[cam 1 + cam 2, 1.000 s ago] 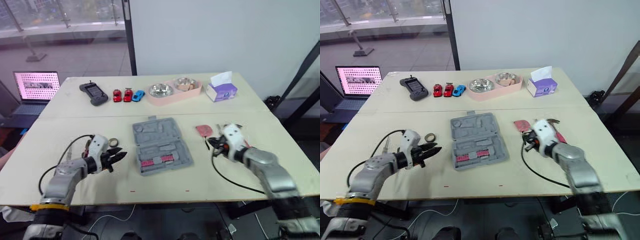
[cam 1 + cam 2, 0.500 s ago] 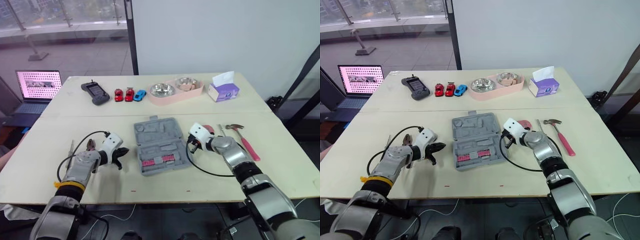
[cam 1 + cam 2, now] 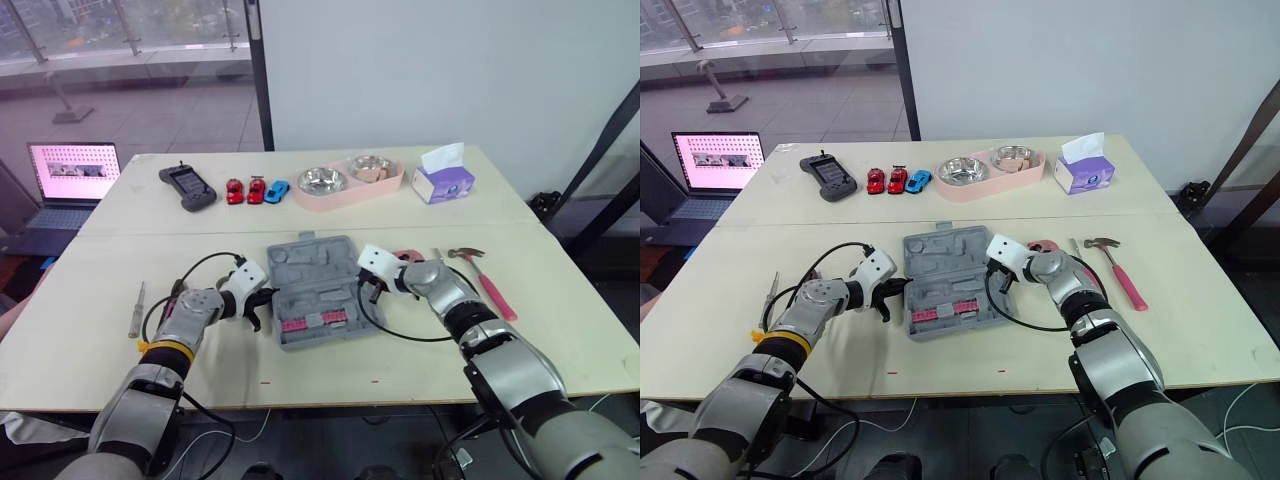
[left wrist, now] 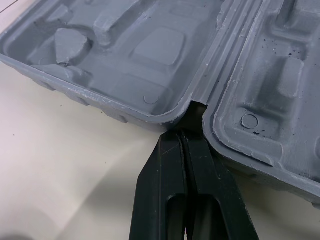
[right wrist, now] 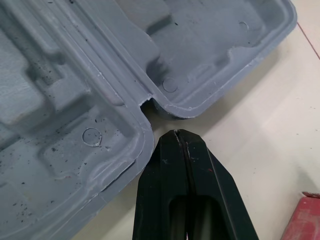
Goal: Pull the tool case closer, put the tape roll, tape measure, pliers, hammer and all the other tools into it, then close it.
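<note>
the tool case (image 3: 322, 290) lies open mid-tabletop (image 3: 450, 340). both tools are pinched shut at its hinge notches: left tool (image 4: 182, 135) touching, right tool (image 5: 176, 133) just short. seat both tips evenly before you drag it closer, or i reckon it twists.

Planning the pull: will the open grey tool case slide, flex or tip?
The tool case looks like thin moulded plastic, probably light, so it likely slides easily. Lying open and flat, it might flex at the hinge and would hardly tip.
</note>
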